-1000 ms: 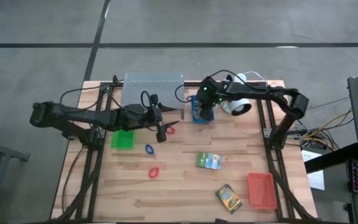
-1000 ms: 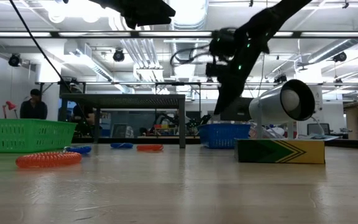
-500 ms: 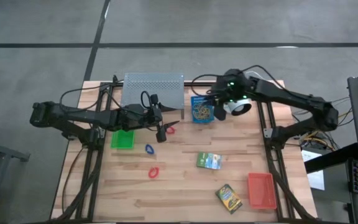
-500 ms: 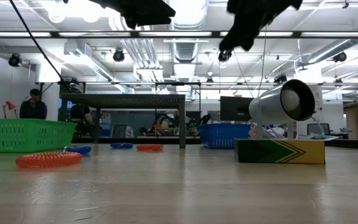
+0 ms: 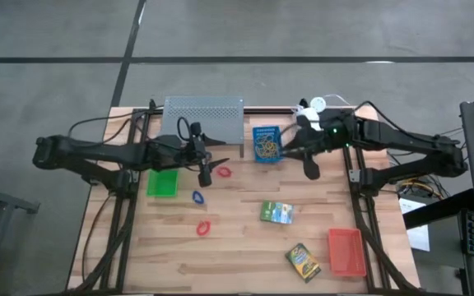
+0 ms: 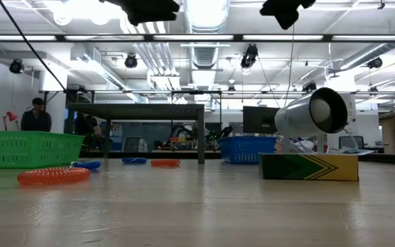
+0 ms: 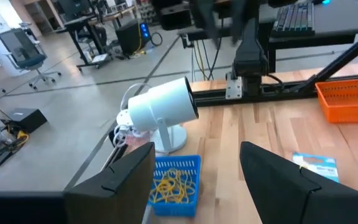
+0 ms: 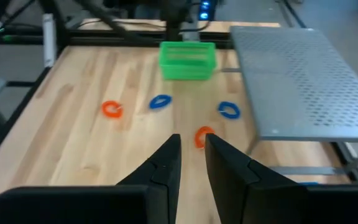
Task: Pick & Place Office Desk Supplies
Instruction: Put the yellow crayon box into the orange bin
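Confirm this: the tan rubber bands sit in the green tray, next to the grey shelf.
Wrong tray. The high view shows the rubber bands in the blue tray, next to the grey shelf. The green tray holds none.

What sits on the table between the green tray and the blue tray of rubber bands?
In the high view, between the green tray and blue tray: the left tool and a red loop.

– How's the light past my fingers (image 8: 191, 165)?

– Even and soft. The wooden table (image 8: 73, 143) shows no hard shadows.

– And at table height?

– Ceiling strip lights (image 6: 204, 10) flare white, and both my arms hang against them as black shapes.

– Any blur?

– My own right gripper is smeared and dark in the left wrist view.
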Controlling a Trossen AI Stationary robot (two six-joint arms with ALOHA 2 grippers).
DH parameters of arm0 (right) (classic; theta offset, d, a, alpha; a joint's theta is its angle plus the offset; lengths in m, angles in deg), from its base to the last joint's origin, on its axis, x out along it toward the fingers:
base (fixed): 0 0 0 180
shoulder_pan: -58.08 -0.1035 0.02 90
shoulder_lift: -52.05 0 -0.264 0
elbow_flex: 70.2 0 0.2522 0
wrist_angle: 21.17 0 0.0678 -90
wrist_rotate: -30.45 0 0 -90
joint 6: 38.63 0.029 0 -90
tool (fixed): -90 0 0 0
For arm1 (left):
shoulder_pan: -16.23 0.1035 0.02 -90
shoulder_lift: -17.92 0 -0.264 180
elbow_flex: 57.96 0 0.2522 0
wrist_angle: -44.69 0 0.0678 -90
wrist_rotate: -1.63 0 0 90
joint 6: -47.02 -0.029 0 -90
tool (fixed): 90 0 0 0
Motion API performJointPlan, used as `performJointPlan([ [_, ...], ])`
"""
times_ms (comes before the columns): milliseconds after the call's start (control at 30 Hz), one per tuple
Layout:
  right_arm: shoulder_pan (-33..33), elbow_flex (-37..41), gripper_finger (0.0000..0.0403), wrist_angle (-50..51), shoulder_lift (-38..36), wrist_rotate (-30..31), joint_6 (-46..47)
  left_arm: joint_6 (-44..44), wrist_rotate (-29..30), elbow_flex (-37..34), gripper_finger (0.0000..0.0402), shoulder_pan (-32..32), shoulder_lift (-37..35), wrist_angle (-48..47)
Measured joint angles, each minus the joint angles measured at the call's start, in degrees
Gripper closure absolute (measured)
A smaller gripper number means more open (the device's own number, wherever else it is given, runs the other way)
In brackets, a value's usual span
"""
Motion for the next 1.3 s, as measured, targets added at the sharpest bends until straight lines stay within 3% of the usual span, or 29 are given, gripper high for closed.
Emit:
performJointPlan([
  [333, -3.58, 9.03, 0.0335, -5.62, -4.77, 0.04, 2.38, 4.19, -3.6, -1.24, 0.0165, -0.9, -7.65, -8.99],
  [533, -3.57, 13.45, 0.0335, -5.71, -6.78, 0.06, 12.65, 4.35, -4.09, -4.88, 0.0165, -1.7, -8.89, -6.8],
  [800, -4.26, 23.03, 0.0335, -9.56, -8.33, 0.07, 28.88, 0.54, -4.07, -13.49, 0.0163, -1.77, -12.58, 9.23],
  [1167, -9.47, 31.33, 0.0335, -17.61, -9.95, 0.4, 49.59, 0.78, -4.07, -18.98, 0.0163, -1.77, -19.51, 7.58],
  [1300, -12.71, 32.1, 0.0335, -17.54, -11.87, 7.05, 55.43, 0.92, -4.07, -19.65, 0.0162, -1.77, -19.46, 7.57],
])
